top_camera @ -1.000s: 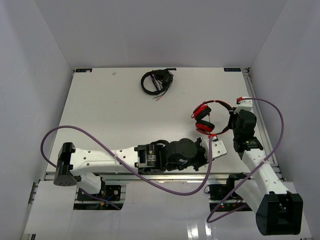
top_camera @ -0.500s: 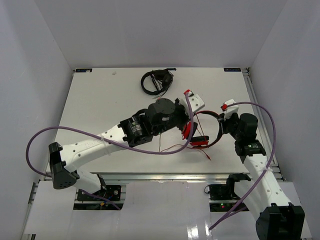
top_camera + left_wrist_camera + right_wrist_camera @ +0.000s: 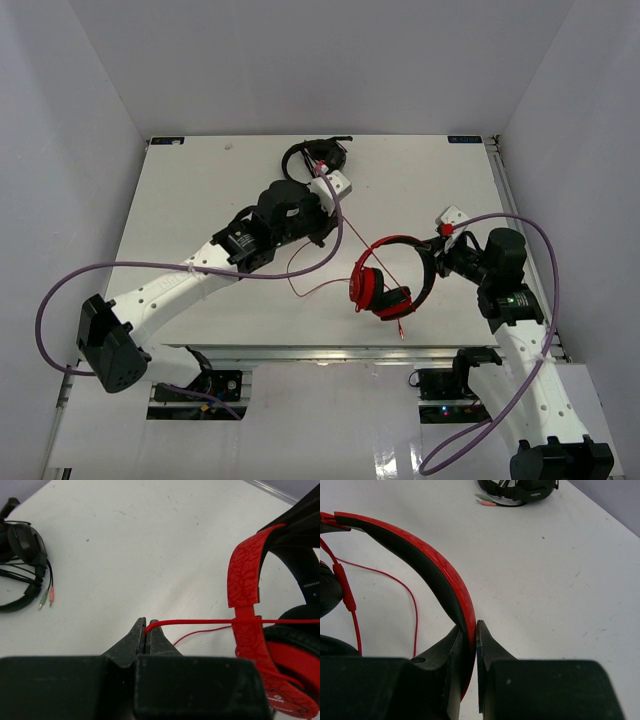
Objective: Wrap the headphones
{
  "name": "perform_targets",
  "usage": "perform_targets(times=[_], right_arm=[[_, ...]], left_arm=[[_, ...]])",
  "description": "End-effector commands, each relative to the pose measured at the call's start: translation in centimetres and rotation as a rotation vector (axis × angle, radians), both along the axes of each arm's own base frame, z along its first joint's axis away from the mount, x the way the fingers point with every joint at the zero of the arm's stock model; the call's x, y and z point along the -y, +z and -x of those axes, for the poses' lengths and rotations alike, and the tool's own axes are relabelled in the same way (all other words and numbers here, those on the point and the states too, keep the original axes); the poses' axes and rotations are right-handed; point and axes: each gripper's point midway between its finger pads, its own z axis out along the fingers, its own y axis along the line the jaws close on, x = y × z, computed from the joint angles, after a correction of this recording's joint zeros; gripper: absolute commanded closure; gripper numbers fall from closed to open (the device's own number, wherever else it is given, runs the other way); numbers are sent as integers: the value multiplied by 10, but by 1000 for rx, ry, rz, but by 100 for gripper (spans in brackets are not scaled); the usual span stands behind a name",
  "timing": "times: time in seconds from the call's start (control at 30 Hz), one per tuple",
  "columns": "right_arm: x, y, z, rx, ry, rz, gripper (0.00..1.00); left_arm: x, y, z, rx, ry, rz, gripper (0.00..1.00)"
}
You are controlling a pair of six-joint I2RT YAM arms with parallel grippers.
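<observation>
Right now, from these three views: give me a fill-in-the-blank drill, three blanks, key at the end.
The left gripper is shut on the thin red ____. The right gripper is clamped on the red headphones' ____. The other headset, at the table's far edge, is ____ in colour.
Missing words: cable; headband; black.
</observation>
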Motion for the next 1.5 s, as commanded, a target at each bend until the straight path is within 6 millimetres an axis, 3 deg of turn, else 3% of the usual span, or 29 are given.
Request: perform_targets(times=[0.0, 0.07, 0.13, 0.3, 0.53, 0.63, 1.0, 1.27, 1.47], right_arm=[[-21, 31, 20, -21, 124, -101, 92], [-23, 36, 20, -40, 126, -129, 92], [-27, 40, 22, -74, 137, -168, 92], [-37, 53, 27, -173, 172, -268, 92], [-42, 64, 21, -352, 142, -471, 92], [-43, 74, 17, -386, 134, -539, 92], [-39, 99, 4, -484, 72, -696, 92], [-31, 104, -5, -497, 18, -737, 92], [-27, 112, -9, -485, -10, -747, 92]], left_arm=[[-20, 30, 4, 48, 24, 157, 100], [-22, 28, 9, 37, 16, 189, 100], [-22, 10, 15, -9, 11, 204, 100], [-17, -2, 25, -44, -36, 258, 100], [0, -26, 41, -145, -122, 363, 97], [5, -28, 44, -159, -145, 419, 93], [28, -81, 61, -304, -208, 490, 73], [48, -112, 62, -335, -216, 444, 70], [53, -116, 62, -296, -209, 441, 61]])
